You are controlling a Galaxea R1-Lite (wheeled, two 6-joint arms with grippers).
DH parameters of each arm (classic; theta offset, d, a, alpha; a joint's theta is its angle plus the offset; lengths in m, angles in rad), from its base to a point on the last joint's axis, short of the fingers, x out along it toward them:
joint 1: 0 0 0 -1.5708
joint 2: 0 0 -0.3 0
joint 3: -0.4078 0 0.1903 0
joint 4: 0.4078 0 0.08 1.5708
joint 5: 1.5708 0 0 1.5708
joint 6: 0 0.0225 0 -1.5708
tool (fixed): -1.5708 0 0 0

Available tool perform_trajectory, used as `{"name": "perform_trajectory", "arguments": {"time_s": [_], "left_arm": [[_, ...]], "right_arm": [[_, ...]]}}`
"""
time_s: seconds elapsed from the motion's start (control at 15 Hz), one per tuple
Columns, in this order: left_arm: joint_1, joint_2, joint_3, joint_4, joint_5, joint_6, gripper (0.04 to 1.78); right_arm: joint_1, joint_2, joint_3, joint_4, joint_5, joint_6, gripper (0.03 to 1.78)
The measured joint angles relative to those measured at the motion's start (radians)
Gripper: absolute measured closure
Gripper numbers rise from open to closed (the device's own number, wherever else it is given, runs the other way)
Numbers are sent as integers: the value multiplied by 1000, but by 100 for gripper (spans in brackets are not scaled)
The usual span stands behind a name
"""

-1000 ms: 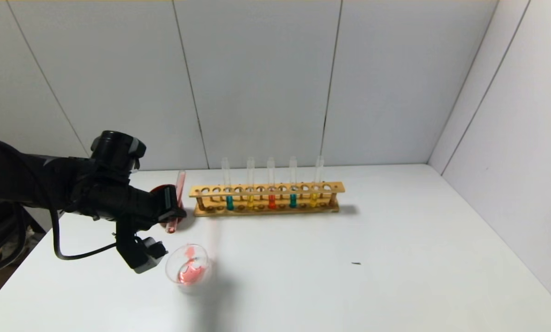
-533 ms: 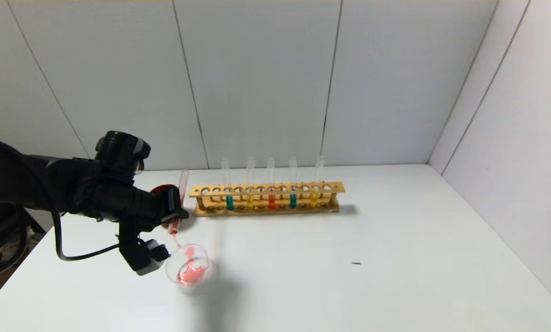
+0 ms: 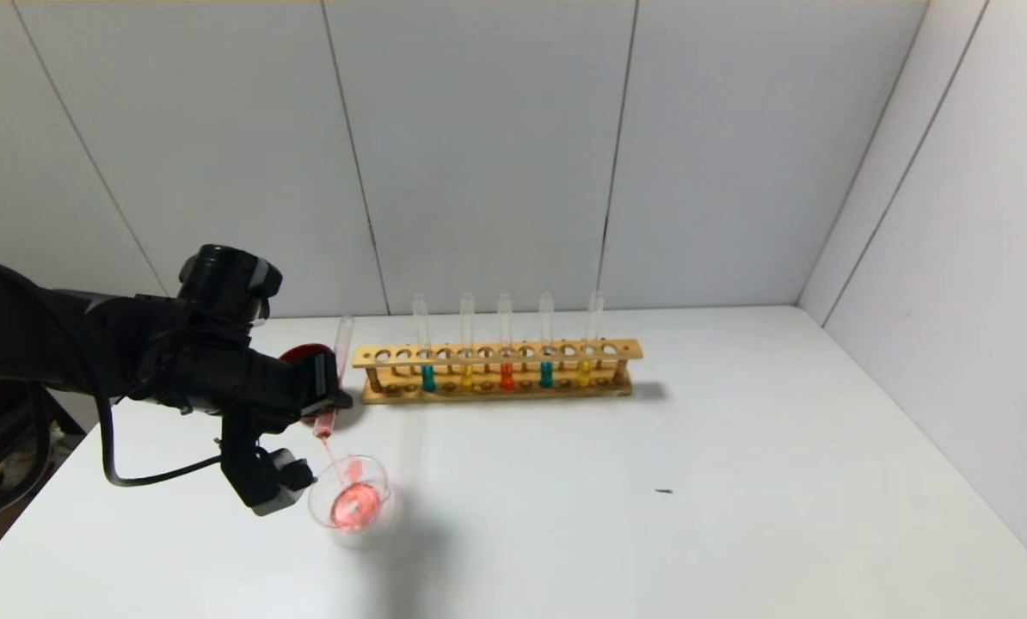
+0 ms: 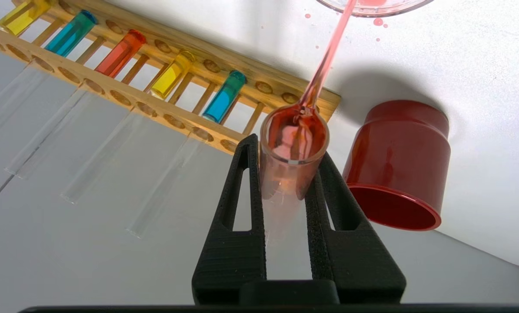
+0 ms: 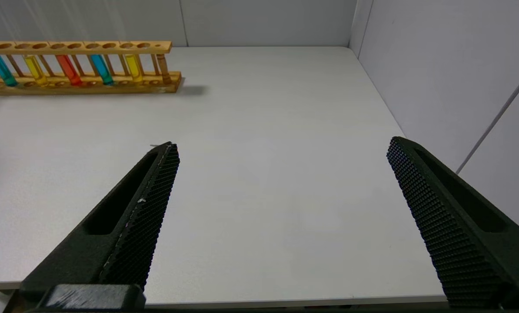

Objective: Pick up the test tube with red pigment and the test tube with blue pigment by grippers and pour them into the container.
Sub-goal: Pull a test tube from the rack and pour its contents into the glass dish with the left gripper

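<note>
My left gripper is shut on the test tube with red pigment, held tipped with its mouth down. A thin red stream runs from the tube's mouth into the container, a low clear glass dish with a red pool in it. The gripper clamps the tube near its mouth. Two test tubes with blue pigment stand in the rack. My right gripper hangs open and empty over the table's near right part, far from the rack.
The wooden rack at the back also holds two yellow tubes and another red one. A dark red cup stands just behind the left gripper. Red droplets dot the table near the dish. A small dark speck lies mid-table.
The left gripper shifted slightly and tipped the tube further. A red stream now runs from it, and the red pool in the dish has grown rounder and fuller.
</note>
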Motion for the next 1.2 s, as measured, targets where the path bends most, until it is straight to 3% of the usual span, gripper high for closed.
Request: {"name": "perform_trajectory", "arguments": {"time_s": [1.2], "left_arm": [[-22, -23, 5, -3, 27, 45, 150]], "right_arm": [[0, 0, 0, 0, 0, 0, 6]]}}
